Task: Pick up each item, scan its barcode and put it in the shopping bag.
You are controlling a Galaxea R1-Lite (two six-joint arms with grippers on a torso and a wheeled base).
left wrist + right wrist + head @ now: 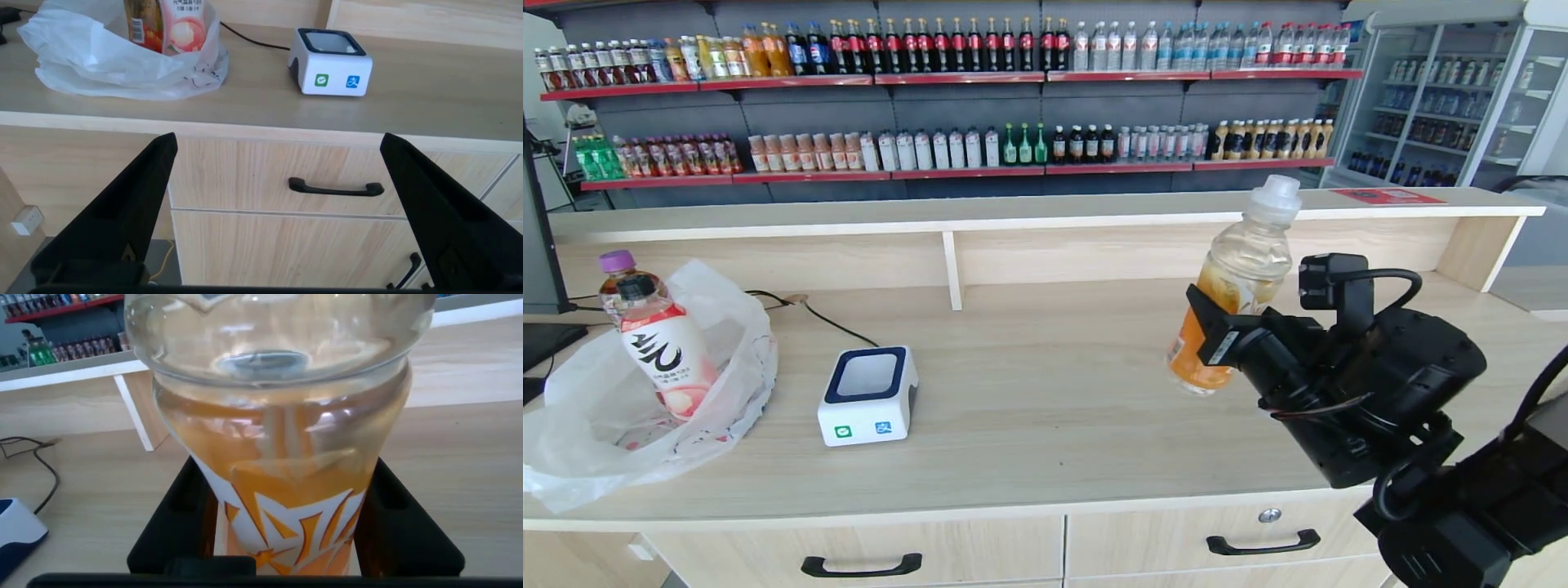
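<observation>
Nearest you, your left end effector (pixel 278 140) hangs below the table's front edge, facing the drawers (pixel 327 163), its fingers spread wide with nothing between them. Your right end effector (pixel 1217 327) is clamped on the lower body of the orange-labelled bottle (pixel 1241 269) and holds it in the air, tilted, white cap up, over the right part of the table (pixel 1045 392).

Farther in, toward the left, the scanner (pixel 867 394) sits near the front edge with its window facing up. Beyond it, at the left edge, the shopping bag (pixel 735 343) lies open with a pink-labelled bottle (pixel 658 343) standing inside.

By the look of it, the pick is done and the scan is still to come. You need to carry the bottle leftward over the scanner and turn its label — the barcode side — down to the window. I cannot tell where the barcode sits, so some rotating may be needed.
</observation>
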